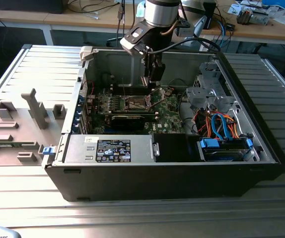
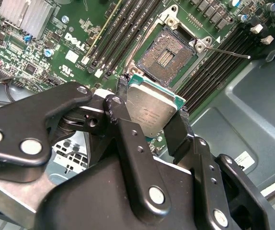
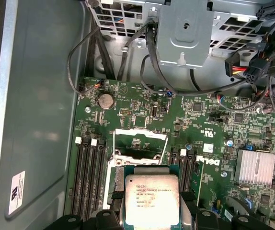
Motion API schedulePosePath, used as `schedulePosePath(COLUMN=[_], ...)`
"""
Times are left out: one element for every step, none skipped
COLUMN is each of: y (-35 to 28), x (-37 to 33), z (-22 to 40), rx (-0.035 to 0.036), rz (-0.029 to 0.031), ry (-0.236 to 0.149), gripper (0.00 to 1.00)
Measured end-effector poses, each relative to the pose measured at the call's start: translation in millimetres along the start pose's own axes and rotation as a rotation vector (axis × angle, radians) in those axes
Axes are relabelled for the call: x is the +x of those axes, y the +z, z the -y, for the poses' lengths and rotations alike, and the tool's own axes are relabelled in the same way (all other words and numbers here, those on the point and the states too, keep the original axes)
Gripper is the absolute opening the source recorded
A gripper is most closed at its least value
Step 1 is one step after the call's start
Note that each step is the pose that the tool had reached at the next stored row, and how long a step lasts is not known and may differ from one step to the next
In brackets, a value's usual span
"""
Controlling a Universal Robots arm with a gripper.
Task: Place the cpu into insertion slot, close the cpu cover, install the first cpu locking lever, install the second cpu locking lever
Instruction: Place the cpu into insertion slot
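My gripper (image 2: 150, 114) is shut on the cpu (image 2: 149, 108), a small square chip with a silver-grey top, pinched by its edges between two black fingers (image 2: 123, 120). The chip hangs tilted a little above the green motherboard (image 2: 80, 33). Just beyond it lies the insertion slot (image 2: 168, 53), open, with a dark centre and a silvery rim. A thin wire lever (image 2: 228, 51) sticks out from the slot's corner. In the first wrist view the cpu (image 3: 152, 199) hides part of the slot, and the silvery cpu cover (image 3: 140, 135) shows beyond it. In the exterior view the gripper (image 1: 152, 82) hangs inside the case over the slot (image 1: 135, 102).
The open computer case (image 1: 172, 168) lies on a slatted metal table. Long black memory slots (image 2: 113, 33) flank the socket on both sides. A finned heatsink (image 3: 255, 167), a drive cage (image 1: 209, 91) and loose cables (image 1: 222, 126) stand nearby. Grey fixtures (image 1: 33, 106) sit at the exterior view's left.
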State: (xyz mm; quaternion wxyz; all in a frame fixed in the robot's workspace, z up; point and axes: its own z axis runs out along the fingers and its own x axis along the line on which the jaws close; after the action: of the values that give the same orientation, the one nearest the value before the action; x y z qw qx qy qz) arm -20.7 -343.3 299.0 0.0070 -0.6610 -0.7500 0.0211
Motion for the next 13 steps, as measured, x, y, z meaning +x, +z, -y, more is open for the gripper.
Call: schedulePosePath(y=[0.0,0.0,0.0,0.0,0.0,0.1,0.1,0.1,0.1,0.1,0.1,0.1,0.1], x=[0.0,0.0,0.0,0.0,0.0,0.0,0.0,0.0,0.0,0.0,0.0,0.0,0.0], z=[0.0,0.0,0.0,0.0,0.0,0.0,0.0,0.0,0.0,0.0,0.0,0.0,0.0], rx=[0.0,0.0,0.0001,0.0,0.0,0.0001,0.0001,0.0001,0.0002,0.0001,0.0002,0.0001,0.0002], rz=[0.0,-0.0001,-0.0001,-0.0001,-0.0001,-0.0002,-0.0002,-0.0003,-0.0003,-0.0004,-0.0004,-0.0004,-0.0005], ry=[0.001,0.002,0.002,0.003,0.004,0.005,0.006,0.007,0.008,0.008,0.009,0.01,0.01], gripper=[0.54,0.54,0.54,0.54,0.54,0.54,0.54,0.54,0.54,0.54,0.54,0.54,0.54])
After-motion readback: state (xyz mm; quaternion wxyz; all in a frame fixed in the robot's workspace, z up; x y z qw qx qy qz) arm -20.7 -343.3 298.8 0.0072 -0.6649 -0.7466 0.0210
